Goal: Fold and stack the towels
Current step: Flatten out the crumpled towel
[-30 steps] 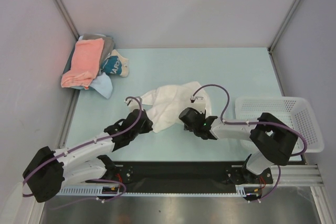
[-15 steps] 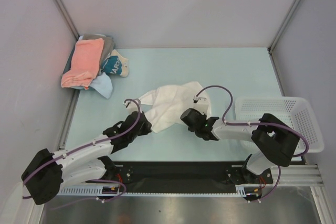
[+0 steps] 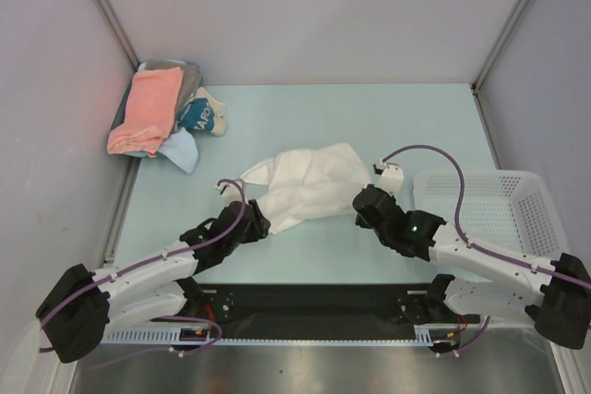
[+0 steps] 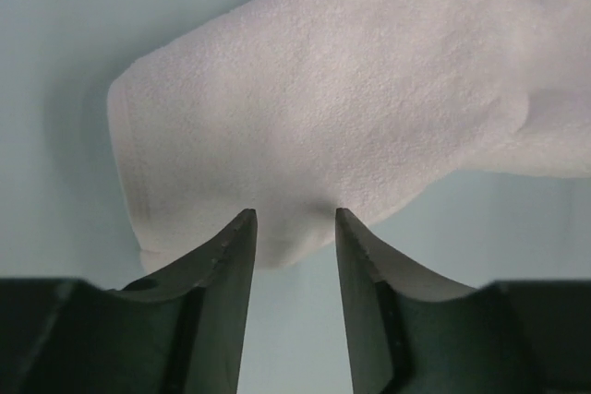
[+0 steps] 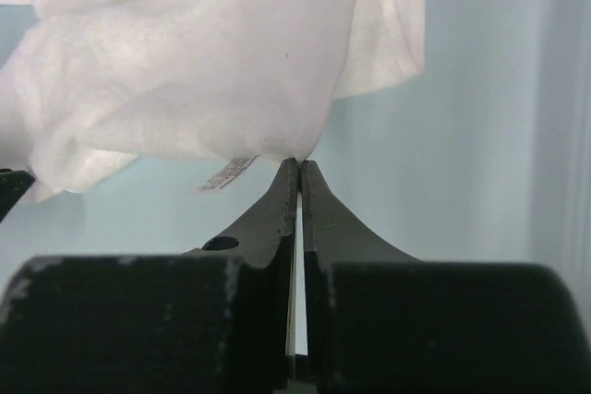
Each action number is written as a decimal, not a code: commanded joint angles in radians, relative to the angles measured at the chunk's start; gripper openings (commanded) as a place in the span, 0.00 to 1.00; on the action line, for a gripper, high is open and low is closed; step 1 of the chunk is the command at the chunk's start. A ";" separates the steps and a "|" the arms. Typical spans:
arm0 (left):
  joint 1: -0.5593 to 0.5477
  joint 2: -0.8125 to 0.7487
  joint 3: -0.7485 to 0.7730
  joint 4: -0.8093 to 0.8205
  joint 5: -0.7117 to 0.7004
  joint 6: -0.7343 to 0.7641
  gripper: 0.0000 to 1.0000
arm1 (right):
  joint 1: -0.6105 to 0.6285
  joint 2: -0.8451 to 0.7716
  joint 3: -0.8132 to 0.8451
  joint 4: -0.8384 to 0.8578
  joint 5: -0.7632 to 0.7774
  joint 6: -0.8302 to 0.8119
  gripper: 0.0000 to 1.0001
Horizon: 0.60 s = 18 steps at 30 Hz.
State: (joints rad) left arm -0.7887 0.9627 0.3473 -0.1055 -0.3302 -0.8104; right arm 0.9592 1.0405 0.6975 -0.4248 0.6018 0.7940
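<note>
A crumpled white towel (image 3: 309,182) lies mid-table. My left gripper (image 3: 257,219) is at its near-left corner, open; in the left wrist view the towel (image 4: 351,108) has its hem just between my left gripper's (image 4: 291,214) tips, not pinched. My right gripper (image 3: 363,202) is at the towel's right side. The right wrist view shows my right gripper (image 5: 297,163) shut on a corner of the towel (image 5: 185,71), beside a small label (image 5: 226,173). A salmon-pink towel (image 3: 148,108), a grey towel (image 3: 187,80) and a light blue towel (image 3: 182,149) sit piled at the far left.
A small teal bundle with white print (image 3: 197,115) lies against the towel pile. A white plastic basket (image 3: 517,182) stands at the right edge, close behind my right arm. Grey walls close in the table on three sides.
My left gripper has opened and let go of the towel's corner. My right gripper has shut on the towel's right corner and moved to the right, drawing the cloth that way.
</note>
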 commanded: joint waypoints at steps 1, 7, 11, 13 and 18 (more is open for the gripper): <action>0.003 -0.016 -0.018 0.058 0.010 -0.018 0.49 | -0.002 0.000 -0.035 -0.089 0.001 -0.006 0.00; 0.003 -0.107 -0.021 -0.060 -0.036 -0.048 0.56 | -0.007 0.004 -0.030 -0.106 0.021 -0.016 0.00; 0.003 -0.162 -0.025 -0.167 -0.113 -0.099 0.54 | -0.030 0.009 -0.015 -0.127 0.035 -0.030 0.00; 0.003 -0.168 -0.024 -0.221 -0.141 -0.131 0.53 | -0.043 0.012 -0.012 -0.126 0.024 -0.041 0.00; 0.003 -0.176 -0.077 -0.247 -0.135 -0.237 0.54 | -0.048 0.012 -0.012 -0.112 0.012 -0.053 0.00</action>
State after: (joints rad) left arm -0.7887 0.8017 0.3130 -0.3080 -0.4366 -0.9535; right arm 0.9154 1.0512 0.6559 -0.5343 0.5938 0.7582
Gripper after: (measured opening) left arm 0.539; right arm 0.014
